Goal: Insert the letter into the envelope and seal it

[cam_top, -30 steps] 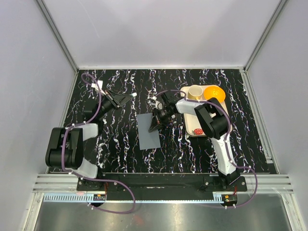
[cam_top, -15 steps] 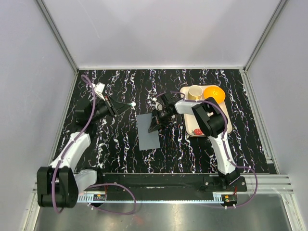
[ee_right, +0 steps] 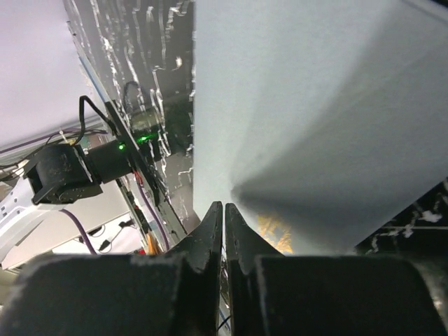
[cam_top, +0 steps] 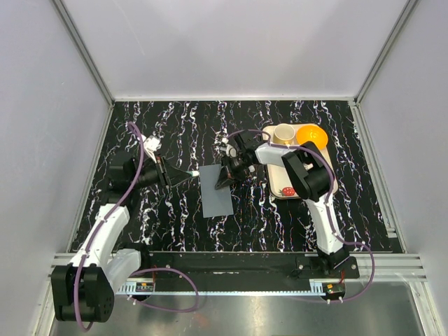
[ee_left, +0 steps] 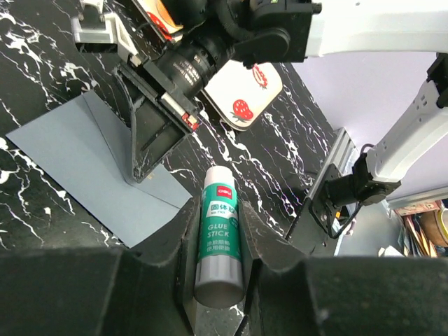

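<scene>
The dark grey envelope [cam_top: 215, 192] lies flat on the black marbled table; it also shows in the left wrist view [ee_left: 77, 150] and fills the right wrist view [ee_right: 315, 98]. My right gripper [cam_top: 225, 182] is shut, its tips resting near the envelope's middle, also seen in the left wrist view [ee_left: 133, 175] and in its own view [ee_right: 224, 208]. My left gripper [cam_top: 187, 173] is shut on a green-and-white glue stick [ee_left: 221, 234], whose tip points at the envelope's upper left corner. The letter is hidden; only a small tan patch [ee_right: 274, 234] shows by my right fingertips.
A cream strawberry-printed tray [cam_top: 332, 183] stands right of the envelope, also in the left wrist view [ee_left: 252, 84]. It holds a cream cup [cam_top: 283, 134] and an orange bowl [cam_top: 311, 135]. Grey walls enclose the table.
My left arm has swung nearer, bringing the glue stick up to the envelope's left corner. My right gripper has stayed on the envelope.
</scene>
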Tool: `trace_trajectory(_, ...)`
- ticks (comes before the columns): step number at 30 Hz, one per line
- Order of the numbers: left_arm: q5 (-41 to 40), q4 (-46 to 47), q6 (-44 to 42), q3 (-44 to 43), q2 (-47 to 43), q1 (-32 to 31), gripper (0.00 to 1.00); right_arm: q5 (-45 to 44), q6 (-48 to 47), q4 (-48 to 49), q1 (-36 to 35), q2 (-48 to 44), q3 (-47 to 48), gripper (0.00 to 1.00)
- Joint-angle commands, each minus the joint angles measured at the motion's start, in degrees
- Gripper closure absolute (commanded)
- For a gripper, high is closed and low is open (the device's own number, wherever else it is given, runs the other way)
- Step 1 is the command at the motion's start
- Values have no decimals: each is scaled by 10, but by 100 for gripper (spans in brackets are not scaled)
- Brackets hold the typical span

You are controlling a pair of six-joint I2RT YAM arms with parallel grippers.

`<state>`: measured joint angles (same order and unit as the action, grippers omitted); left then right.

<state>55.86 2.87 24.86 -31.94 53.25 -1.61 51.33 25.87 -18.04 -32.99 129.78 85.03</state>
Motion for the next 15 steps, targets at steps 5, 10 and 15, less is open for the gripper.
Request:
trace_trajectory(5,35,49,11,14,-1,3,100,-16,20,31,1,-45,-32,91)
trace_trajectory(10,24,39,3,17,-5,3,100,-34,15,28,-1,6,-17,90)
trace_trajectory(15,0,41,4,28,-8,3,100,-89,5,-17,1,37,10,89)
